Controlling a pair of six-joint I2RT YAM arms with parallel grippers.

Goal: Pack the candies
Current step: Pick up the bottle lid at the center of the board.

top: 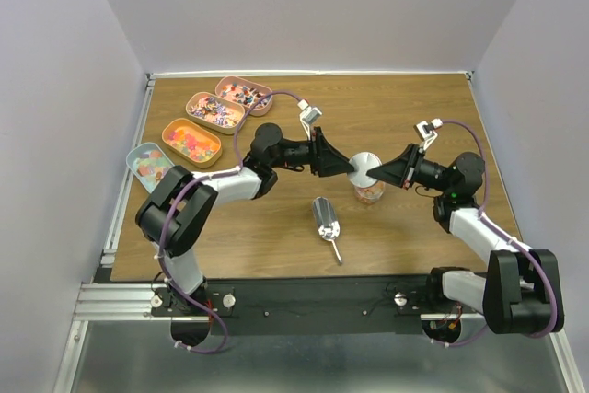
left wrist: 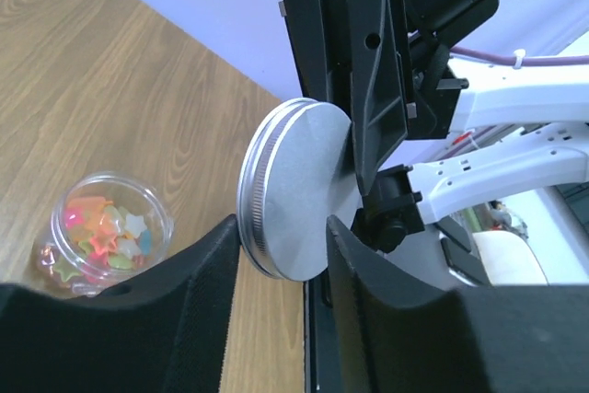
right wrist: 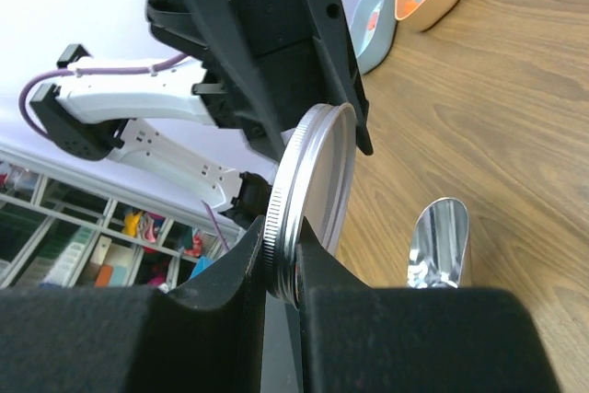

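The candies [left wrist: 97,232] in hand are in a small clear jar [top: 369,192] standing open at the middle of the desk [top: 414,117]. More lie in four oval tins [top: 191,141] ranged along the far left. In the left wrist view they show as little stars of orange, yellow, pink and pale green.

They look tiny, hard, light and loose, so they would likely roll and scatter if tipped, and a claw could hardly pinch one. The silver scoop [top: 327,220], lying just near of the jar, is probably the right way to move them. For the jar itself, a hold on the wall below the rim seems soundest; clear and smooth, it may slip or tip.

Above the jar the two arms meet on its silver screw lid [top: 365,167], held roughly flat. The right claw [right wrist: 282,260] is pinched shut on the lid's ribbed rim. The left claw [left wrist: 281,227] stands about half open with a finger on either side of the lid; whether its pads touch the metal I cannot tell.

The lid looks thin, stiff and light, with slick flat faces and a grooved rim. The rim is the better place to grip, and the faces may slide between the pads.
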